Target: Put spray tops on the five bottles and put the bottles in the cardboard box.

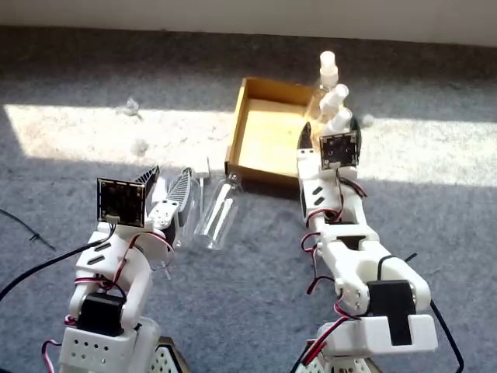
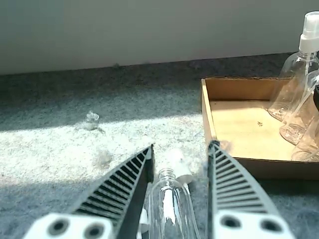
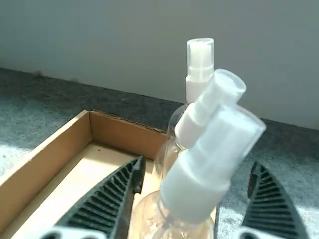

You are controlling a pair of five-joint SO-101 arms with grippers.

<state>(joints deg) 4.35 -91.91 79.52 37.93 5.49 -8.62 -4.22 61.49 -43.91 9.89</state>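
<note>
High view is showing a shallow brown cardboard box (image 1: 234, 128) lying on grey carpet (image 1: 78, 225) close to the pale wall; a broad sunlit stretch of carpet is running off from the box's left wall, with small tufts of fluff (image 1: 130, 106) on it; three clear plastic bottles with white spray tops (image 1: 335, 95) are standing in a row along the box's right side, and the right pincer (image 1: 330, 128) is hanging over the nearest of them; a clear plastic bottle lying on its side (image 1: 217, 217) is resting on the carpet between the arms, near the box's near-left corner, just beside the left pincer (image 1: 165, 185).

Left wrist view is cutting the box (image 2: 207, 109) off at the frame edge, and the standing bottles (image 2: 294, 84) are overlapping there; right wrist view is cutting off the nearest bottle's body, which is covering much of the two behind it; the box wall (image 3: 45, 164) is showing beside them.

The left pincer (image 2: 180, 147) is standing open, a clear uncapped bottle (image 2: 169, 204) lying between its ribbed fingers, a loose white spray top (image 2: 180, 167) just beyond the neck; contact is hard to judge. The right pincer (image 3: 197, 163) is spread wide, straddling the nearest capped bottle (image 3: 209, 169); I cannot tell whether it is touching.
</note>
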